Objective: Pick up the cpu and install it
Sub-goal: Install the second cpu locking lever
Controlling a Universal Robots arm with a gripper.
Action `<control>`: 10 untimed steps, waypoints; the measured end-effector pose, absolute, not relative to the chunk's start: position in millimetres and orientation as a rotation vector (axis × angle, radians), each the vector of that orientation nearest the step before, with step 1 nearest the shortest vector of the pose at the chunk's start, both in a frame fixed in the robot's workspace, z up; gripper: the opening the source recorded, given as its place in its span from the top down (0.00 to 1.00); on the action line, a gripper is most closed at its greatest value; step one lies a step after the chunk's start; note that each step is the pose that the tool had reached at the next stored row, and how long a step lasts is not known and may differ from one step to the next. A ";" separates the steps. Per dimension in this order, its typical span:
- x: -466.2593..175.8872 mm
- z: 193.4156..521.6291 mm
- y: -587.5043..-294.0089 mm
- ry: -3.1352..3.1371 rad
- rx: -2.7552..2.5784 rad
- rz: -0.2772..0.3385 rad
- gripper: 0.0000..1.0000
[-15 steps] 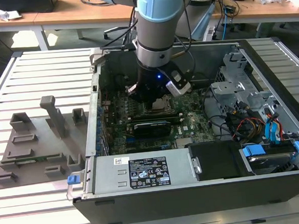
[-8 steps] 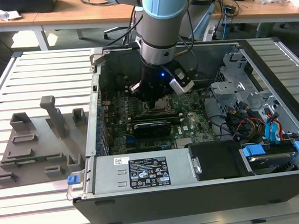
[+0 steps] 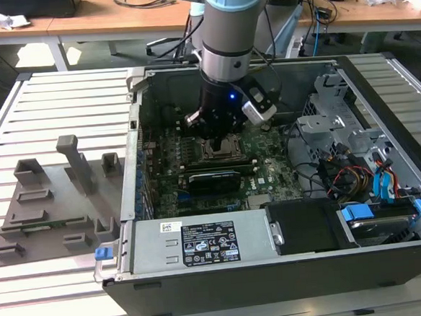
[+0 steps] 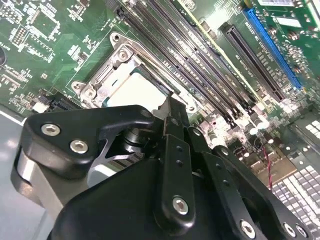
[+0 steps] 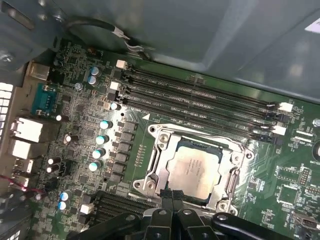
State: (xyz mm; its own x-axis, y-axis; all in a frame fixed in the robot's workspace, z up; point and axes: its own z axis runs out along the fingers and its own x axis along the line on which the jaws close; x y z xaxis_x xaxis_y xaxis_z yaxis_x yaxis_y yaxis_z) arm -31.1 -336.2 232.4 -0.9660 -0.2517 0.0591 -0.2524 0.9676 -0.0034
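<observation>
The cpu (image 5: 192, 172), a pale silver-grey square chip, lies flat inside the metal socket frame (image 5: 156, 150) on the green motherboard (image 3: 269, 172); its bright top also shows in the second wrist view (image 4: 131, 91). My gripper (image 5: 174, 196) hangs just over the chip's edge, with its black fingers (image 5: 166, 201) pressed together and nothing seen between them. In the exterior view the gripper (image 3: 216, 132) reaches down into the open computer case directly above the socket. In the second wrist view the gripper (image 4: 170, 107) covers part of the chip.
Long black memory slots (image 5: 200, 95) run beside the socket. A long black card (image 3: 212, 179) lies near it. The case walls (image 3: 133, 134), a power supply (image 3: 202, 242) and a drive cage with cables (image 3: 331, 120) hem in the board. A grey fixture (image 3: 47, 205) sits at the exterior view's left.
</observation>
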 end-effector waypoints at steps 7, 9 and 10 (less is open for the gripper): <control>-28.0 242.6 -332.7 -3.054 0.391 0.030 0.89; -27.9 246.4 -332.4 -3.054 0.391 0.035 0.89; -27.9 248.1 -332.4 -3.054 0.391 0.036 0.89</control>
